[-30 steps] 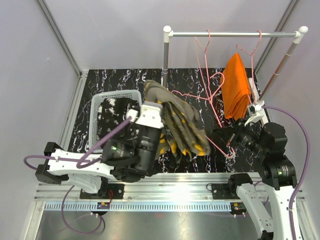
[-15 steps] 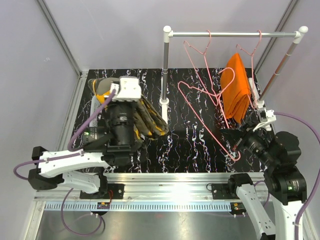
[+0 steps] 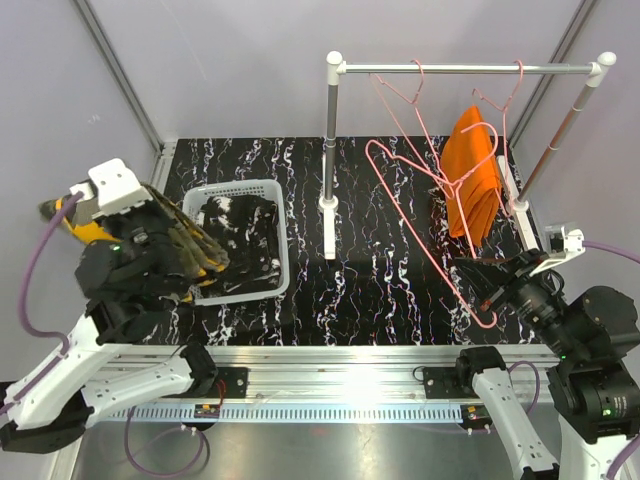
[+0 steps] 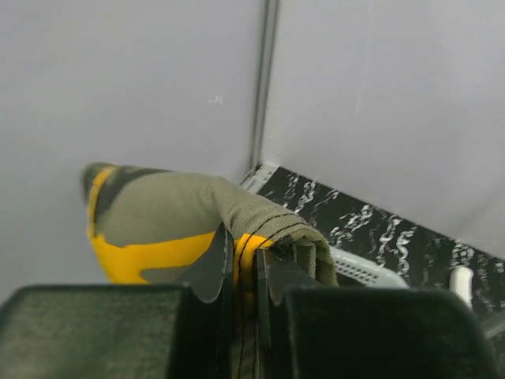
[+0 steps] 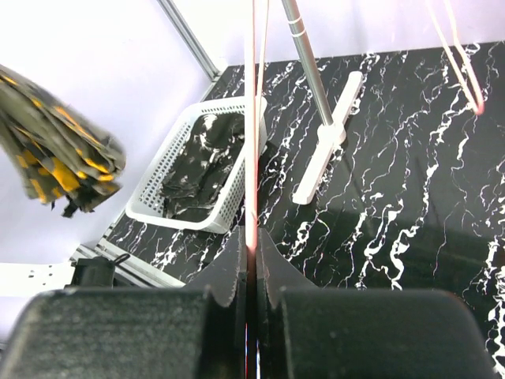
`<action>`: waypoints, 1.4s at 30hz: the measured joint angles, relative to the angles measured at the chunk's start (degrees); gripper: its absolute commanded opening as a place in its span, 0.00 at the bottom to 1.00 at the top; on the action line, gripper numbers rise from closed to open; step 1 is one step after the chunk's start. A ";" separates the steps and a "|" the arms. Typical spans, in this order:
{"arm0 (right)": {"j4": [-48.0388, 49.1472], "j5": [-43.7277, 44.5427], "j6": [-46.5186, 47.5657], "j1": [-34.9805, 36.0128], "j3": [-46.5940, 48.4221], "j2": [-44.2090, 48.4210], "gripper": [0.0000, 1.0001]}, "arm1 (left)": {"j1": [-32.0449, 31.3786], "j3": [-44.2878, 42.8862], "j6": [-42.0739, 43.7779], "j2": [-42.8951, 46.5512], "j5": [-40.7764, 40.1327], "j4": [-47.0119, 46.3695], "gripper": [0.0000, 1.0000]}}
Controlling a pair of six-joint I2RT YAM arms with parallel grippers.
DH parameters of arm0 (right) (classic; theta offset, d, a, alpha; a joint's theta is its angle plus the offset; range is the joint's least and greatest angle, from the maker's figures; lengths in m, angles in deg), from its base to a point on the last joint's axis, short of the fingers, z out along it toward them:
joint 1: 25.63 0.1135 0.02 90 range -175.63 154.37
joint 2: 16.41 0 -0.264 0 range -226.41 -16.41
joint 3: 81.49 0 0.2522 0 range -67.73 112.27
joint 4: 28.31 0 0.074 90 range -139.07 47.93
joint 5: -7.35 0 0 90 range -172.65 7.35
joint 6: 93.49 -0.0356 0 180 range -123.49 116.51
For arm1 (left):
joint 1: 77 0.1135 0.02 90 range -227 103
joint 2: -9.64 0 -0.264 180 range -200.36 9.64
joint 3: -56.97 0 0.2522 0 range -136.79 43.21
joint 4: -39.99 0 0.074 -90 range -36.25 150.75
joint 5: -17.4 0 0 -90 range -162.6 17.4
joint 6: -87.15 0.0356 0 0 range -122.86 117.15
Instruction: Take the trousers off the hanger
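My left gripper (image 4: 245, 257) is shut on the olive-grey camouflage trousers with yellow patches (image 4: 166, 221). It holds them up at the far left, left of the white basket (image 3: 275, 262); they also show in the top view (image 3: 185, 250) and the right wrist view (image 5: 55, 146). The dark trousers (image 3: 240, 235) lie in the basket. The orange trousers (image 3: 472, 180) hang on a pink hanger from the rail (image 3: 470, 69). My right gripper (image 5: 251, 245) is shut on the wire of an empty pink hanger (image 3: 425, 215) that is off the rail.
The rail's upright post (image 3: 330, 150) stands on a white foot just right of the basket. A slanted support rod (image 3: 565, 120) runs at the far right. Grey walls close the left, back and right sides.
My left arm swung far to the left with the camouflage trousers, past the basket. My right gripper rose and moved slightly to the right, still holding the empty hanger.
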 measured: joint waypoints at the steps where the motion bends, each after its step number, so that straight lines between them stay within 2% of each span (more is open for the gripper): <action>1: -0.02 -0.02 0.00 0.00 0.26 0.00 0.00 | 0.83 0.00 -2.99 0.24 0.00 4.09 0.00; 7: -0.22 -0.20 -0.17 0.00 0.96 0.00 0.00 | 5.75 3.37 -21.38 -1.53 1.70 29.99 0.00; 12: -0.20 -0.63 -0.52 0.00 1.05 0.00 0.00 | 12.17 6.49 -30.64 -7.82 7.89 42.21 0.00; 18: -0.17 -0.61 -0.61 0.00 1.11 0.46 0.00 | 15.02 6.29 -33.03 -21.81 15.32 44.92 0.00; 23: -0.20 -0.55 -0.57 0.00 1.11 1.05 0.00 | 15.56 3.78 -32.92 -27.28 20.35 44.39 0.00; 34: -0.26 -0.17 0.09 0.00 0.59 1.40 0.00 | 18.38 -16.85 -34.75 -44.22 26.29 47.71 0.00; 37: -0.37 0.07 0.42 0.00 0.42 1.40 0.00 | 19.78 -21.38 -37.59 -49.16 28.04 49.16 0.00; 42: -0.37 0.13 1.01 0.00 0.42 1.42 0.00 | 22.86 -24.15 -44.28 -54.84 30.23 53.35 0.00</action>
